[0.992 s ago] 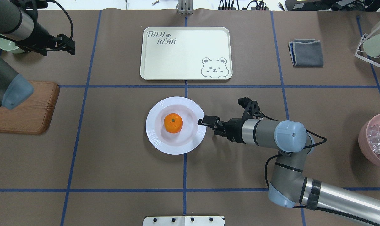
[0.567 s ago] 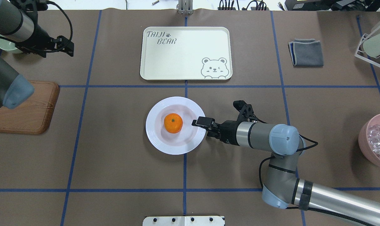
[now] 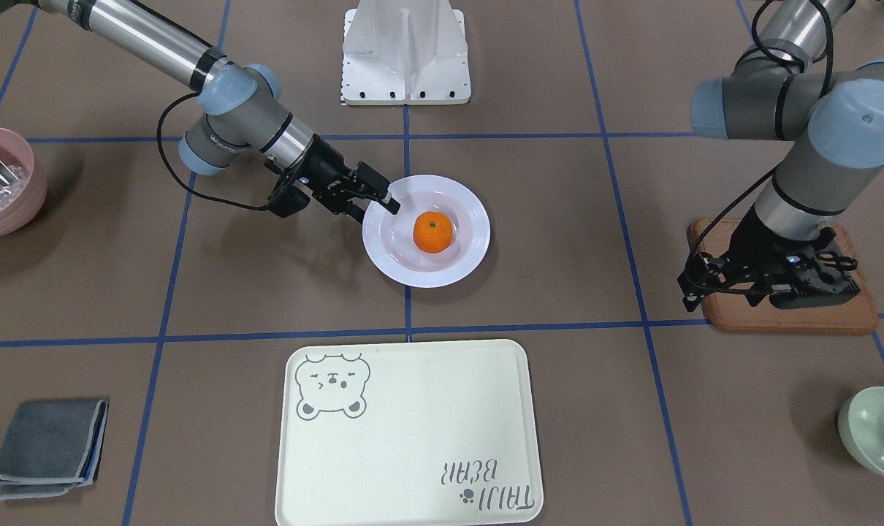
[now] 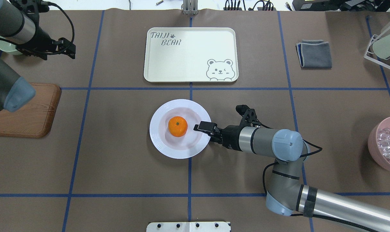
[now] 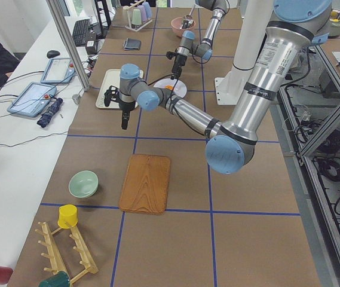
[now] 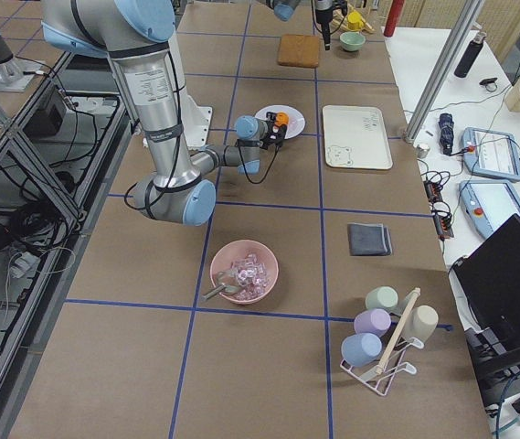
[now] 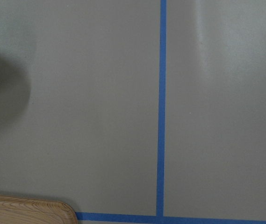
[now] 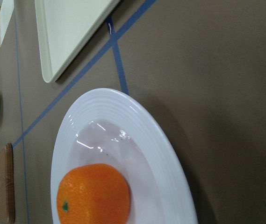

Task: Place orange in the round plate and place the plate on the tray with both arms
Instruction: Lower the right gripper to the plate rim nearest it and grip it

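Observation:
The orange [image 4: 177, 126] lies in the middle of the round plate [image 4: 159, 141], which rests on the table in front of the tray [image 4: 188, 54]. My right gripper [image 4: 204, 130] is open at the plate's right rim, with one finger [image 4: 202, 126] reaching over the rim toward the orange. Seen from the right wrist, the orange [image 8: 93, 196] and plate rim [image 8: 165, 154] are close below, and no finger shows. My left gripper [image 4: 73, 49] hangs open and empty far to the left, above bare table. The tray holds nothing.
A brown wooden board [image 4: 30, 111] lies at the left edge. A pale green bowl [image 3: 877, 431] sits beyond it. On the right are a pink bowl [image 4: 385, 141], a folded grey cloth [image 4: 314, 54] and a cup rack [image 4: 383, 45].
My right gripper has slid left, from the plate's rim to further over it, nearer the orange. The left arm has barely shifted. Plate and orange have stayed put.

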Robot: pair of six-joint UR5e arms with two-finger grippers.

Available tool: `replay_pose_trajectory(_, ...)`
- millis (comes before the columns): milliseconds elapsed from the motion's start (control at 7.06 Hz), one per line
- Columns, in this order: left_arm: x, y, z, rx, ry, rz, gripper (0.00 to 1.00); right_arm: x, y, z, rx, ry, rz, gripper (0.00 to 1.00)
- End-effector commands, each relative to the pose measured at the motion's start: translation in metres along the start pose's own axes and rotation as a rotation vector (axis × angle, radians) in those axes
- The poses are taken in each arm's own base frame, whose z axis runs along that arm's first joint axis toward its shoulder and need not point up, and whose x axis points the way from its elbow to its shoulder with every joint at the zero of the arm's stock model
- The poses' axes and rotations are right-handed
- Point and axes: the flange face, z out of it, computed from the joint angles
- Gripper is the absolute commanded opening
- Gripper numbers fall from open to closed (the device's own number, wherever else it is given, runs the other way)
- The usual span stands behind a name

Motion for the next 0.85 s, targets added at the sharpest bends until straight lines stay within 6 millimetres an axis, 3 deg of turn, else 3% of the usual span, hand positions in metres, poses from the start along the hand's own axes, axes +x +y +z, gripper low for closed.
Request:
replay_pose_trajectory(0,-0.002,0.000,0.000,-0.001,-0.002,-0.002,0.98,-0.004,0.001,0.010,0.002,0.001,0.008,1.00)
replay_pose_trajectory(425,-0.004,0.001,0.003,-0.005,-0.006,-0.006,0.98,-0.010,0.002,0.018,0.002,-0.003,0.038,0.99)
replay_pose_trajectory(709,-0.005,0.002,0.003,-0.004,-0.005,-0.007,0.98,-0.019,0.002,0.018,0.021,-0.024,0.052,0.21)
